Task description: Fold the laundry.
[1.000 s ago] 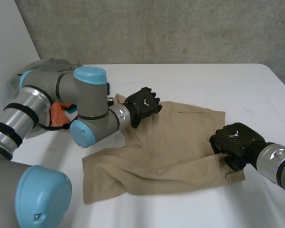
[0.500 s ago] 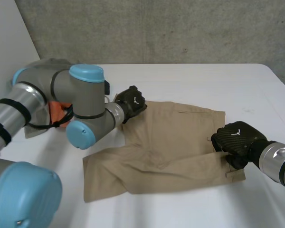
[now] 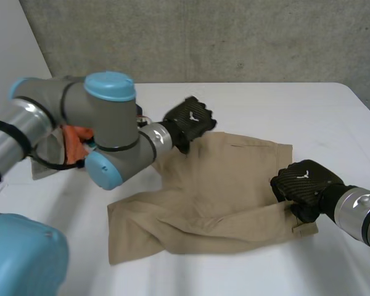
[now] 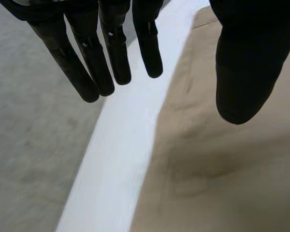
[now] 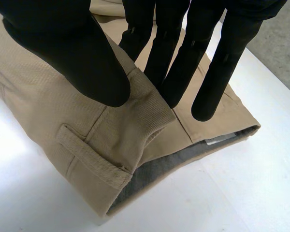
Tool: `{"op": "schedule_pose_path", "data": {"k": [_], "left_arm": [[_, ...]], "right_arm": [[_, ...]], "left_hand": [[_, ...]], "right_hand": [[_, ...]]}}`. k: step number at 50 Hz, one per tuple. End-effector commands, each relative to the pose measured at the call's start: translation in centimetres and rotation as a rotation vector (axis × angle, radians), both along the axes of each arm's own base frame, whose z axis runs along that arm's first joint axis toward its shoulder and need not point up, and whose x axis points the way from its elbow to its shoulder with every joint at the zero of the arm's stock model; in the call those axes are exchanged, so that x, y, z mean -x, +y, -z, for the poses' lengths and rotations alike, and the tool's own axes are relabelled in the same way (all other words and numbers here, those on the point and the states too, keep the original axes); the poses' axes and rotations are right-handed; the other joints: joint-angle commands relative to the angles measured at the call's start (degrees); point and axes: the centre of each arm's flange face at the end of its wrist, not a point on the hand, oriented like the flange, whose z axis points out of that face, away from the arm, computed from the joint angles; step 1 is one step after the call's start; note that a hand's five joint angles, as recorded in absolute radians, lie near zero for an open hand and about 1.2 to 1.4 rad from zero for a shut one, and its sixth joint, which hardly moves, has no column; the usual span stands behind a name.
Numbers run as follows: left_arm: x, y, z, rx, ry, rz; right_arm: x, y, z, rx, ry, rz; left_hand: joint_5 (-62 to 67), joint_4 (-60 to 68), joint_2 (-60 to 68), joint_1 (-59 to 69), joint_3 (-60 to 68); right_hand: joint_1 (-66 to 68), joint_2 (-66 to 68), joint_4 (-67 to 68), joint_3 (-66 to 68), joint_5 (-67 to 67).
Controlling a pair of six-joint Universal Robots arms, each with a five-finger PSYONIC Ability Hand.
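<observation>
shorts: a tan pair of shorts (image 3: 222, 185) lies spread flat in the middle of the white table (image 3: 283, 105), waistband toward the robot's right, the two legs running off toward its left.
left hand: the left hand (image 3: 190, 120) is at the far edge of the shorts, by the end of the farther leg. it is released and holds nothing.
left hand up close: in the left wrist view the fingers (image 4: 111, 48) hang straight and spread over bare table just past the cloth's edge, and the thumb sits apart from them over the tan cloth. i can't tell whether any of it touches the cloth.
right hand: the right hand (image 3: 303, 182) is down on the waistband end of the shorts, at the near right corner. it is grasping the cloth.
right hand up close: in the right wrist view a raised fold of the waistband is pinched between the thumb (image 5: 63, 43) on one side and the straight fingers on the other.
waistband: a belt loop (image 5: 92, 157) sits on the band just beside the pinched fold, and the waist gapes a little, showing a grey lining inside.
lay of the cloth: the legs are rumpled with long soft creases. the near leg reaches toward the table's front on the left.
left arm: the left arm (image 3: 105, 132) bends across the table's left side.
other laundry: behind that arm there is an orange cloth (image 3: 79, 137) and a grey cloth (image 3: 44, 163), well apart from the right hand and off the shorts.
backdrop: a grey concrete wall (image 3: 234, 37) stands behind the table.
</observation>
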Motion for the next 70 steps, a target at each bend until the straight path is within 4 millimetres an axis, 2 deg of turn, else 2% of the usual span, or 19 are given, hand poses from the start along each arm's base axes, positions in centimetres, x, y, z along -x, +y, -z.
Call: {"op": "schedule_pose_path", "data": {"k": [1,6,12,15,27,29,31,33,40,47,53,59,61,65,70], "left_arm": [[0.8,-0.1,3.9,0.027,-0.158,0.072],[0.4,-1.4,5.3,0.103,-0.214,0.061],[0.2,-1.8,6.2,0.111,-0.226,0.063],[0.0,-2.2,6.5,0.119,-0.224,0.058],[0.0,-2.3,7.2,0.199,-0.276,0.093],[0.1,-2.3,7.2,0.211,-0.283,0.099],[0.1,-2.5,7.2,0.220,-0.283,0.093],[0.2,-2.5,7.1,0.226,-0.278,0.089],[0.1,-3.4,5.3,0.263,-0.244,-0.024],[-2.4,-3.7,1.8,0.183,-0.223,-0.182],[-5.2,-2.1,0.2,0.018,-0.212,-0.322],[-8.1,-1.4,0.2,-0.053,-0.272,-0.525],[-9.0,-1.0,0.8,-0.091,-0.301,-0.596],[-9.3,-0.3,2.0,-0.165,-0.325,-0.629],[-9.4,-0.5,3.2,-0.225,-0.316,-0.659]], "right_arm": [[0.3,-0.5,0.0,0.008,-0.005,0.010],[0.4,-0.7,0.0,0.012,-0.010,0.010],[0.4,-0.8,0.4,-0.002,-0.010,0.007],[0.3,-0.8,0.5,-0.004,-0.009,0.005],[0.3,-0.8,0.6,-0.006,-0.009,0.005],[0.3,-0.8,0.6,-0.006,-0.009,0.005],[0.3,-0.8,0.6,-0.006,-0.009,0.005],[0.4,-0.9,0.6,-0.006,-0.009,0.006],[0.4,-0.9,0.4,0.000,-0.011,0.007],[0.4,-0.8,0.1,0.003,-0.017,0.009],[0.3,-0.6,-0.2,-0.005,-0.033,0.000],[0.1,0.1,-0.3,-0.036,-0.039,-0.017],[-0.1,0.4,-0.3,-0.044,-0.039,-0.027],[-0.3,0.7,-0.3,-0.051,-0.037,-0.036],[-0.5,1.1,-0.2,-0.063,-0.031,-0.048]], "left_hand": [[12.29,12.11,12.04,12.29,11.70],[12.47,12.29,12.22,12.47,11.87],[8.94,8.77,8.69,8.95,8.35],[4.25,4.07,4.00,4.26,3.66],[5.73,5.55,5.48,5.73,5.13],[11.75,11.57,11.50,11.76,11.16],[35.41,35.23,35.16,35.41,34.81],[47.56,47.38,47.31,47.56,46.97],[47.60,47.42,47.35,47.61,47.01],[47.60,47.42,47.35,47.61,47.01],[47.60,47.42,47.35,47.61,47.01],[47.60,47.42,47.35,47.61,47.01],[47.60,47.42,47.35,47.61,47.01],[47.60,47.42,47.35,47.61,47.01],[47.60,47.42,47.35,47.61,47.01]], "right_hand": [[16.06,12.37,11.31,11.37,11.34],[16.06,12.37,11.31,11.37,11.34],[16.06,12.37,11.31,11.37,11.34],[16.06,12.37,11.31,11.37,11.34],[16.06,12.37,11.31,11.37,11.34],[16.06,12.37,11.31,11.37,11.34],[16.06,12.37,11.31,11.37,11.34],[16.06,12.37,11.31,11.37,11.34],[16.06,12.37,11.31,11.37,11.34],[16.06,12.37,11.31,11.37,11.34],[16.06,12.37,11.31,11.37,11.34],[16.06,12.37,11.31,11.37,11.34],[16.06,12.37,11.31,11.37,11.34],[16.06,12.37,11.31,11.37,11.34],[16.06,12.37,11.31,11.37,11.34]]}}
